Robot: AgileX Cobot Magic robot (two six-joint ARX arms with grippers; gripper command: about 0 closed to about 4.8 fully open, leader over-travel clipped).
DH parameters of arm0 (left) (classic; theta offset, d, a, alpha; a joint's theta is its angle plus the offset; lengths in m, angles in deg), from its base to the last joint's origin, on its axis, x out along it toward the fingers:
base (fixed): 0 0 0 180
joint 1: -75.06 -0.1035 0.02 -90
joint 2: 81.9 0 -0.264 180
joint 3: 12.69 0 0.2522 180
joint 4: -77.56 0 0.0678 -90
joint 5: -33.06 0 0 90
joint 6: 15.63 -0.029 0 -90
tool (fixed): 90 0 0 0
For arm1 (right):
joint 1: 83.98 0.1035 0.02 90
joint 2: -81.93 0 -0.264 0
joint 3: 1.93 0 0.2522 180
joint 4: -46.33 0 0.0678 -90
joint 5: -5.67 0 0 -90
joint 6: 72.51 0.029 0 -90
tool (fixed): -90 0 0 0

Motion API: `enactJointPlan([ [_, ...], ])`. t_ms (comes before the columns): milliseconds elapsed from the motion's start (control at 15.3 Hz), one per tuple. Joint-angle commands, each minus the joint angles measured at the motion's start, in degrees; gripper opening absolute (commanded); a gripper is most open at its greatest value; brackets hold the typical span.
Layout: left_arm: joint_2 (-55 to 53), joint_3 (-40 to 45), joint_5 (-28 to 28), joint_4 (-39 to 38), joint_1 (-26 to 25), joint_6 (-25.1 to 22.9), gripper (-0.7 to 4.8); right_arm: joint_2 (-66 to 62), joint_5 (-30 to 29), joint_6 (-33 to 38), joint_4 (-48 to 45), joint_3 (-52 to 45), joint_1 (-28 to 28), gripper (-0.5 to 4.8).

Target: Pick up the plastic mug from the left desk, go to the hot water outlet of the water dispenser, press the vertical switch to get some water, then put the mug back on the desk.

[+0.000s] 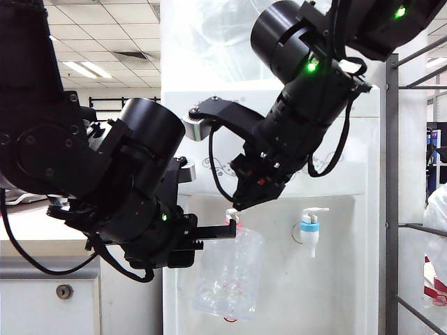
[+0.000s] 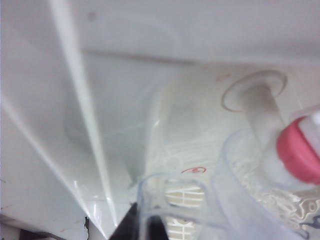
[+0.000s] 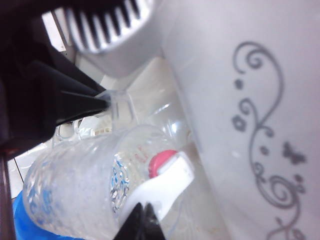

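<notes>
Gripping dimpled clear plastic mug [image 1: 230, 276] handle, left gripper [image 1: 227, 230] fingers clamped; right gripper [image 1: 241, 202] fingers together on white vertical switch [image 3: 165, 187].

Exterior camera faces the tall white boxy water dispenser [image 1: 335, 209] head-on, near. Both wrist cameras sit very close, sharing the red-collared white tap [image 2: 300, 150] and clear dimpled plastic mug [image 3: 75, 185].

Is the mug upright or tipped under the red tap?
Upright: the mug hangs straight below the red tap, handle pinched in the shut left gripper.
</notes>
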Motion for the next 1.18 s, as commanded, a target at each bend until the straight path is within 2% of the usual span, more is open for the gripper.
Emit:
enactJointPlan([
  [65, 0.4, -0.3, 1.0, 1.8, 0.0, -0.1, -0.06, -1.2, -1.5, 0.2, 0.4, 0.2, 0.0, -0.07],
  [1177, 0.4, -0.3, 1.0, 1.8, 0.0, -0.1, -0.06, -2.6, -1.5, 0.2, 3.2, 0.2, 0.0, -0.07],
])
